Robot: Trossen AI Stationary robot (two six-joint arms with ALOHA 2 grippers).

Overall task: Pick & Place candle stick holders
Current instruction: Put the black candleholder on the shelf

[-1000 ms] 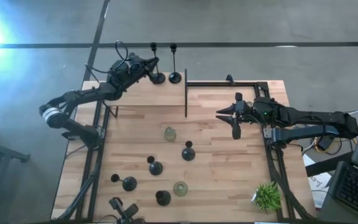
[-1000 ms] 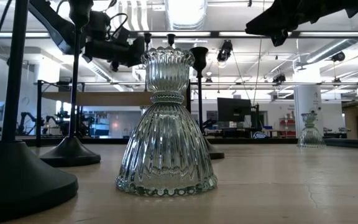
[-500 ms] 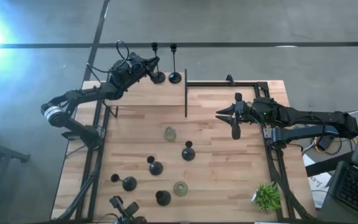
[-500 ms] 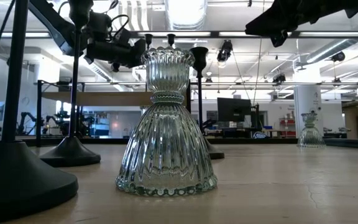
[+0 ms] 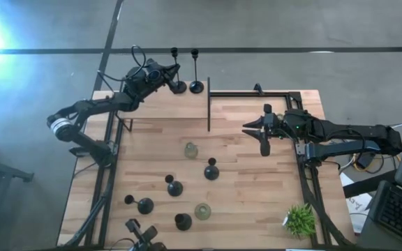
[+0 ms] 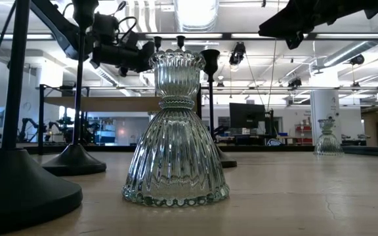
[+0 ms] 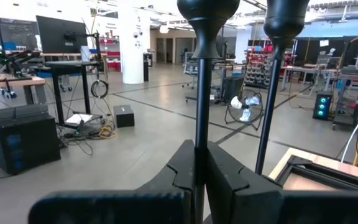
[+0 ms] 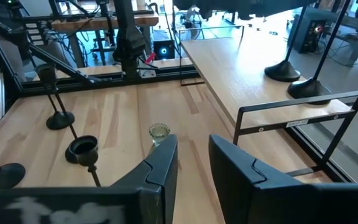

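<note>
Your left pincer point(image 7: 199, 180) was clamped on the stem of a tall black candle holder point(image 5: 175, 70) at the worktop's point(image 5: 257, 188) far-left corner, just beside another tall holder point(image 5: 195, 71). A careless swing could have toppled that neighbour. Your right pincer point(image 8: 191, 165) hovered empty, partly open.

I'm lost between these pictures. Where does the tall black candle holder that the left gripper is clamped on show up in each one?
High view: tall black candle holder at the table's far edge, in the left gripper.
Low view: mostly hidden behind the clear glass holder; probably only its tip shows.
Left wrist view: centre, its stem between the fingers.
Right wrist view: the farther round base.
Landmark: its free twin holder right beside it.
</note>
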